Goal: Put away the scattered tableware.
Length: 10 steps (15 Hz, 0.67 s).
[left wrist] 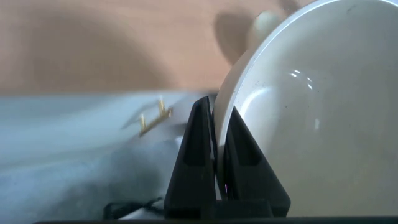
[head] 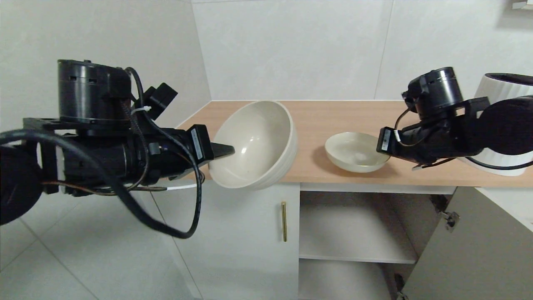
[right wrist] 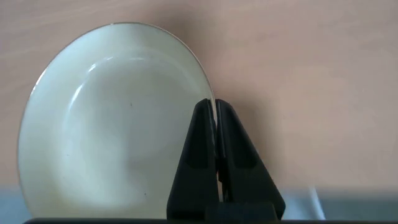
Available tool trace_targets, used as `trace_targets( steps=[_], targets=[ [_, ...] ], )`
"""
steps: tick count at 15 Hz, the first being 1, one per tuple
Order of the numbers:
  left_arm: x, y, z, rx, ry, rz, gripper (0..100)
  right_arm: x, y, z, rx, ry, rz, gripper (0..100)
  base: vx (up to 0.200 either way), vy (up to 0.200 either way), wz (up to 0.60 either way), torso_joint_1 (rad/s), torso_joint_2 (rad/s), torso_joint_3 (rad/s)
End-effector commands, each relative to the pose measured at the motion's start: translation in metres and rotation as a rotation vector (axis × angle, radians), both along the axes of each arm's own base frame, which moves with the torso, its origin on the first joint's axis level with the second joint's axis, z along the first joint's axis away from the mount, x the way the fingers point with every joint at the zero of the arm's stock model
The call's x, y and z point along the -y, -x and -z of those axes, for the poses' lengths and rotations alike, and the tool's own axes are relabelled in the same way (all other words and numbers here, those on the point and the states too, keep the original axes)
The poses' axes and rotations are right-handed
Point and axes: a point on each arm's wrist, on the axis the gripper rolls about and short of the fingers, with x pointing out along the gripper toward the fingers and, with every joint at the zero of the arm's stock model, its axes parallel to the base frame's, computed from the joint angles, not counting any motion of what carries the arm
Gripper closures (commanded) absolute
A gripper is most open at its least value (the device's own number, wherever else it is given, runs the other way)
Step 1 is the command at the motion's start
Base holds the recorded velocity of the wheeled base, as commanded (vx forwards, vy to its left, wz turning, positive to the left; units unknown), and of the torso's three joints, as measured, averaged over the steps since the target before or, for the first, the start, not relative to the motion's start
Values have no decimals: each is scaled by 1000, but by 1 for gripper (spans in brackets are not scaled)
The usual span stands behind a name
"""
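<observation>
A counter (head: 329,116) of pale, wood-look laminate runs along a white tiled wall. The left gripper (head: 225,151) is clamped on the rim of a large bowl (head: 258,141), with one finger inside the wall and one outside. It holds the bowl in the air at the counter's front left edge, tipped on its side so the mouth faces the robot. A rim pinch is probably the only hold so wide and round a vessel allows. The bowl is cream, deep and hemispherical, glossy inside with small highlights and faintly ridged outside.

The right gripper (head: 388,155) is closed on the rim of a small dish (head: 354,152), on the side nearest that arm. The dish appears to sit on the counter, right of the bowl and well apart from it. It is round, shallow and thin-edged, with a smooth, pale greenish-cream glaze. Its rim passes between black, wedge-shaped fingers (right wrist: 200,149).

Below the counter a white cupboard stands open, its open door (head: 470,250) swung to the right and a bare shelf (head: 354,250) exposed. This is likely where the tableware goes, which would explain both pieces being gripped. Left of it, a closed door (head: 250,233) carries a slim brass handle (head: 284,221). A white ribbed pot (head: 499,87) stands at the counter's right end.
</observation>
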Motion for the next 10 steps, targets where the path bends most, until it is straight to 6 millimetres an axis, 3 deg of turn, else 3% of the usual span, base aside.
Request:
trace_targets(
  steps=[1, 3, 4, 5, 10],
  targets=[
    [-12, 29, 0, 24, -15, 35, 100, 23, 63, -39, 29, -71, -93, 100, 0, 0, 0, 0, 0, 0],
    [-19, 44, 6, 23, -32, 44, 100, 35, 98, -46, -36, -104, -192, 100, 0, 0, 0, 0, 0, 0],
    [-19, 44, 6, 23, -32, 44, 100, 35, 98, -46, -36, -104, -192, 100, 0, 0, 0, 0, 0, 0],
    [-25, 57, 13, 8, -39, 44, 100, 40, 114, -39, -80, -79, -273, 100, 0, 0, 0, 0, 0, 0],
    [-24, 63, 33, -54, -67, 61, 100, 41, 118, -12, -165, -12, -294, 100, 0, 0, 0, 0, 0, 0]
  ],
)
